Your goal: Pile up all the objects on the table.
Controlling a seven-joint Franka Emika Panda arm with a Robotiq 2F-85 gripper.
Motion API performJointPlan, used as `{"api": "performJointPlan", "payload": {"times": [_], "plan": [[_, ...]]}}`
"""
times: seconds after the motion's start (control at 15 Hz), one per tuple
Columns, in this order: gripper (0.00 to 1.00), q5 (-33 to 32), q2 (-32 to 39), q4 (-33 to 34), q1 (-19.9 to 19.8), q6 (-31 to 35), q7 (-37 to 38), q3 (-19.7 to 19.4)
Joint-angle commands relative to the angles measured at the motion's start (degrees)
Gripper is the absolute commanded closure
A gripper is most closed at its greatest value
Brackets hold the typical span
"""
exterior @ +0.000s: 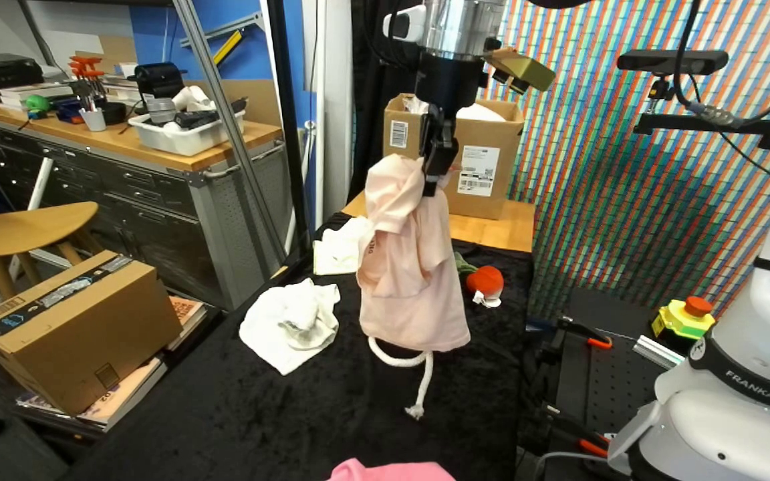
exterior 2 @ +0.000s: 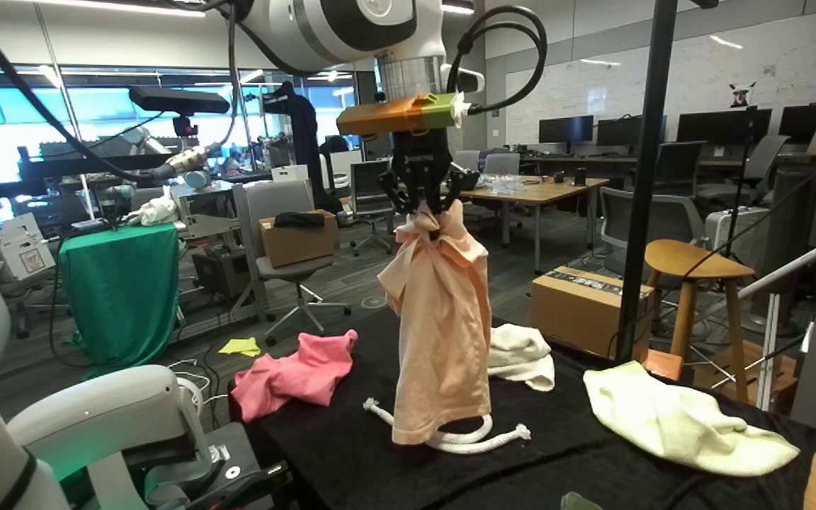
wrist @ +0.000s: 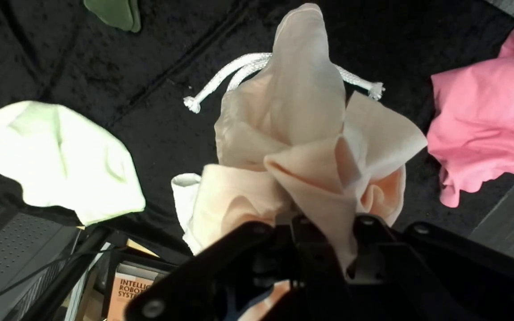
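My gripper [exterior: 436, 175] is shut on a pale peach cloth [exterior: 412, 287], which hangs in folds above the black-covered table [exterior: 224, 421]. The cloth also shows in an exterior view [exterior 2: 443, 333] and in the wrist view [wrist: 301, 89]. A white rope [exterior 2: 496, 440] lies below its hem; its middle is hidden. Two white cloths, a nearer one [exterior: 288, 321] and a farther one [exterior: 339, 248], lie crumpled on the table. A pink cloth [exterior 2: 302, 375] lies at another edge. A red round thing [exterior: 485, 280] with a white tip and a green cloth-like thing [wrist: 114, 13] lie partly hidden.
A cardboard box [exterior: 498, 143] stands on a wooden surface [exterior: 492, 230] beside the black cover. A black post [exterior 2: 645, 177] rises at the table's edge. Another cardboard box [exterior: 84, 327] rests on books off the table. The robot's white base [exterior: 726, 414] stands beside the table.
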Motion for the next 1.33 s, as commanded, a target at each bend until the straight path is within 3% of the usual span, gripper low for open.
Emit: {"api": "performJointPlan", "payload": {"times": [0.0, 0.07, 0.13, 0.67, 0.73, 1.27], "plan": [[0.93, -1.13, -1.56, -2.16, -0.03, 1.90, 2.03, -0.76], [0.63, -1.76, -1.55, -2.66, -0.20, 3.22, 3.14, -0.66], [0.62, -2.24, -1.41, -2.77, -0.28, 3.90, 3.92, -0.59], [0.04, -6.78, 0.71, -1.94, -0.15, 5.70, 9.34, 0.30], [0.00, -6.82, 1.26, -1.86, 0.17, 5.77, 9.38, 0.63], [0.00, -8.54, 8.67, -3.39, 4.19, 13.48, 14.35, 7.54]]}}
